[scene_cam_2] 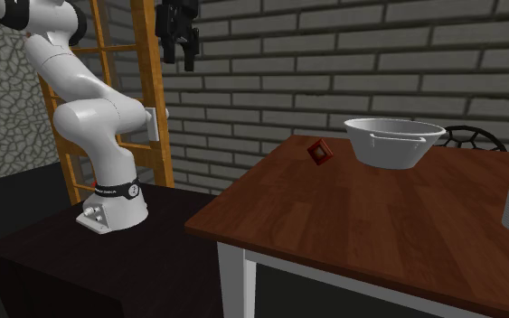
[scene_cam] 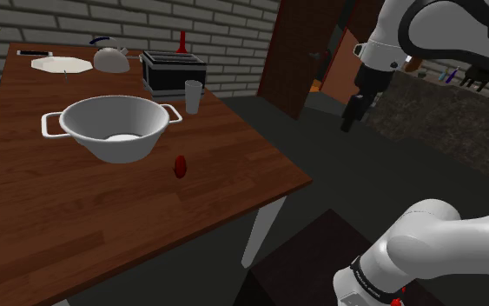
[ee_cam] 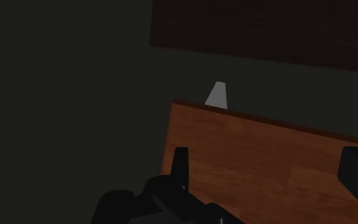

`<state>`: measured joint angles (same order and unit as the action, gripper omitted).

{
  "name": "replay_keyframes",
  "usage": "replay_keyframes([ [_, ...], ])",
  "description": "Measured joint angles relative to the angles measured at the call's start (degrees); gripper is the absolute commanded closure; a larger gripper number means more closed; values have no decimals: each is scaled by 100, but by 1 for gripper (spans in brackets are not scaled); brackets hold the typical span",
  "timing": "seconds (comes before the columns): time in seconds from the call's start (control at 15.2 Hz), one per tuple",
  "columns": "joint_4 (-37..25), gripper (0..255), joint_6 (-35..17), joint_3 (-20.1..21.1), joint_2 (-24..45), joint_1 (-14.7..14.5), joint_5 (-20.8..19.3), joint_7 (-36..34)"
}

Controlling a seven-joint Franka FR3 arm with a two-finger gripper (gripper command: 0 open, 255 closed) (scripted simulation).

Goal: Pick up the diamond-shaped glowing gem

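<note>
The wooden table takes most of the scene, and the white arm rises from its dark stand beside the table's near corner. The second exterior view adds an orange ladder against the brick wall behind the arm. A large pale bowl with two handles stands at the table's middle. In the shoulder view the far end carries a black toaster, a kettle, a plate and a cup. The gripper hangs high over the floor, beyond the table's right edge in the shoulder view and well apart from everything on it. In the wrist view its fingers are spread wide with nothing between them, above the table's corner and one white leg. The gem is small, dark red and faceted, tilted on one point. It is on the table just beside the bowl, on the bowl's right in the shoulder view, toward the near edge.
</note>
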<state>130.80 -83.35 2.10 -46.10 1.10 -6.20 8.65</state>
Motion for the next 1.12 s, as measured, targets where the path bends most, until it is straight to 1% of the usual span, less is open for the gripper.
replay_keyframes([
  [0.07,0,0,0,0,0,0,0,0],
  [0.2,140,0,-194,119,6,-22,85,-177],
  [0.53,512,0,-1001,620,232,-106,387,-887],
  [0.86,609,0,-1891,1168,790,-133,575,-1625],
  [1.12,575,0,-2572,1620,1320,-110,607,-2246],
])
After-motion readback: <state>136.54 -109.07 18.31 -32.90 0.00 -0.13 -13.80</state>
